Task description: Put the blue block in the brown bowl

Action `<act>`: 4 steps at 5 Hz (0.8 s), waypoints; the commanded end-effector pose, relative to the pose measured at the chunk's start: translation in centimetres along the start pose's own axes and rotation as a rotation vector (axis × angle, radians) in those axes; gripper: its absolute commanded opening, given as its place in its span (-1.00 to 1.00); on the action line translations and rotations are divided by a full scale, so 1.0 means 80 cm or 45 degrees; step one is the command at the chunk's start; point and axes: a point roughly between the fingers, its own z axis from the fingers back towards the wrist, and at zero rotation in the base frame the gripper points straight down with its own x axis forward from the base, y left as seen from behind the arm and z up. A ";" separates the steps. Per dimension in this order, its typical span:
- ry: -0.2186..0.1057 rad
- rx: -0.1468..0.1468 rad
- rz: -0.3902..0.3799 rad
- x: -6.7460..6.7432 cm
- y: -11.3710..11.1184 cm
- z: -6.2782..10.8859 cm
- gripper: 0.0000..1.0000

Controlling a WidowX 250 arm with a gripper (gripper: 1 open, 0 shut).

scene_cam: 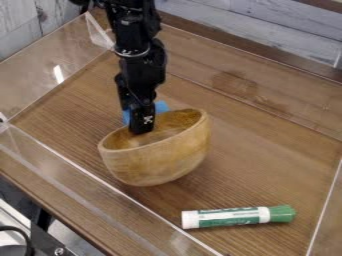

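My black gripper (140, 123) hangs straight down over the far left rim of the brown bowl (167, 160), its fingers shut on the blue block (156, 107). Only a small light-blue patch of the block shows beside the fingers, at about rim height. The bowl is a round light-brown wooden one, tilted a little, resting on the wooden table. The fingertips reach just inside the bowl's mouth.
A white-and-green marker (241, 216) lies on the table in front of the bowl to the right. Clear plastic walls (40, 150) fence in the work area on the left and front. Grey planks (267, 25) stand behind.
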 end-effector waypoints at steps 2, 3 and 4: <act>-0.005 0.034 -0.017 0.008 0.003 0.003 -1.00; -0.001 0.039 -0.022 0.009 0.003 0.003 -1.00; 0.001 0.044 -0.026 0.010 0.002 0.004 -1.00</act>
